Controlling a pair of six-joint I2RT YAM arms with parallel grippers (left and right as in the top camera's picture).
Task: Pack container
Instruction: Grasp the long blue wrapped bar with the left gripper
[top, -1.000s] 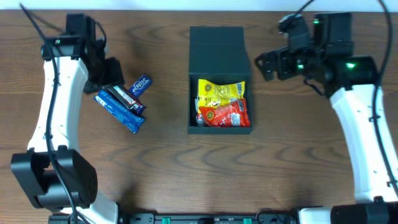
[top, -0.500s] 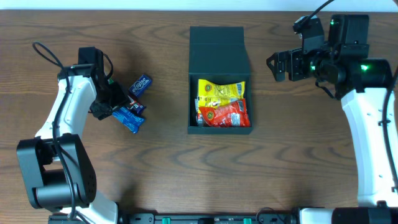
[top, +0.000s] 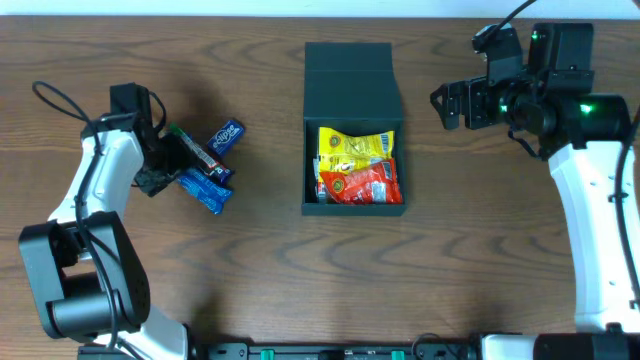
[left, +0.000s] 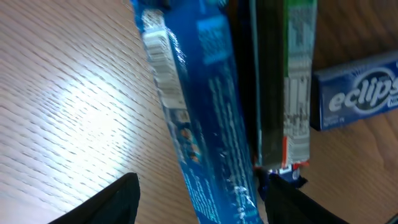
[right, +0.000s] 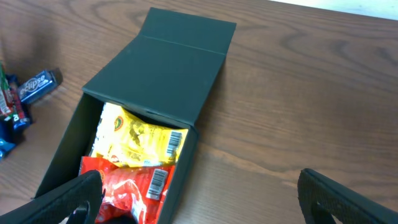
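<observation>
The dark teal-grey container (top: 310, 140) sits at the table's centre with its flap lid (top: 350, 75) folded back. It holds a yellow packet (top: 355, 150) and a red packet (top: 362, 185). It also shows in the right wrist view (right: 168, 74). My left gripper (top: 160, 168) is open and low over a long blue packet (left: 205, 106), with one finger on each side of it. A dark bar with a green stripe (left: 283, 81) and a blue Eclipse gum pack (left: 357, 93) lie beside it. My right gripper (top: 450, 105) is open and empty, raised to the right of the container.
The blue packet (top: 205, 190), dark bar (top: 195, 152) and gum pack (top: 226, 136) lie in a cluster left of the container. Bare wooden table (top: 450, 260) surrounds the container.
My left gripper has come down over the snack cluster and shifted a little left. My right arm pulled back to the right and then stayed still.
</observation>
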